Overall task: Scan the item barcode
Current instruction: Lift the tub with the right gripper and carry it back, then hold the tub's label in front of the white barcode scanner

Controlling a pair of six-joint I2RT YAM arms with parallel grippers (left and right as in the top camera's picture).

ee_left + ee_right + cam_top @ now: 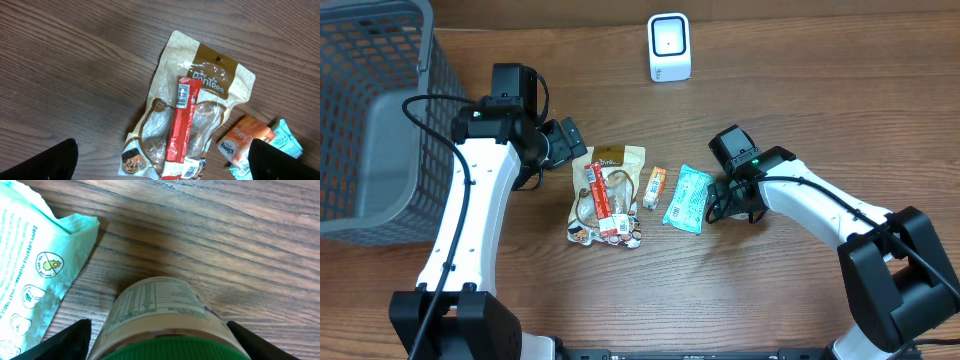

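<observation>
A jar [159, 307] with a green lid and a pale printed label stands upright on the wood table, lid toward the right wrist camera. My right gripper [160, 342] straddles it, open, with the fingers close on either side and a thin gap showing. In the overhead view the right gripper [733, 198] hides the jar. My left gripper [162, 165] is wide open and hovers beside a brown snack pouch [210, 85] with a red barcoded stick [181, 125] lying on it. The left gripper [568, 140] is beside the pouch [610, 160]. A white scanner [669, 47] stands at the back.
A teal packet [687, 199] lies just left of the right gripper, with a small orange packet [654, 187] between it and the pouch. A grey mesh basket [380, 130] fills the left side of the table.
</observation>
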